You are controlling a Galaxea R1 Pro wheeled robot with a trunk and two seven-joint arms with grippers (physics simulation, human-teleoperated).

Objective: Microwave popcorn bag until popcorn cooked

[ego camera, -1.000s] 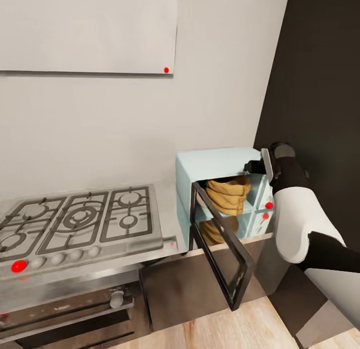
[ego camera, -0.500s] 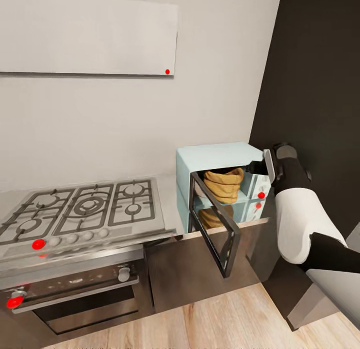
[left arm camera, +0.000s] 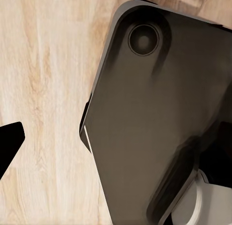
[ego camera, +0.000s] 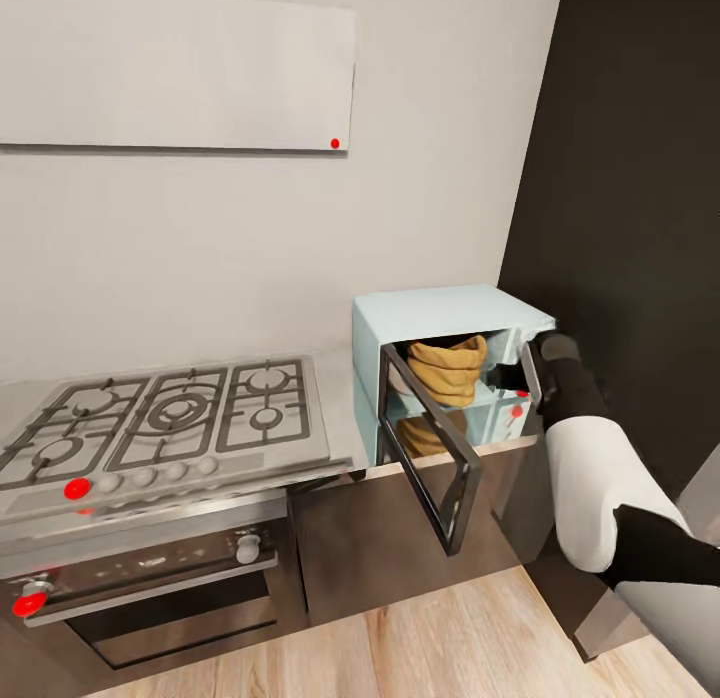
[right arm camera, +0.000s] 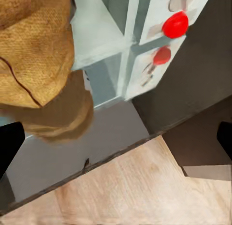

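Popcorn bag sits upright inside the microwave, on its cavity floor; tan ridged cloth, rolled rim up. Microwave stands on the counter at its right end, against the dark wall panel. Microwave door swung wide open, hanging out over the counter edge. Right gripper hovers just beside the microwave's knob panel, near the two red markers; right wrist view shows the bag close by, apart from the dark finger tips at the frame edges, which stand well spread with nothing between them. Left gripper: one dark fingertip over the wood floor; cannot tell how far it is open. Gas hob left of the microwave, oven below.
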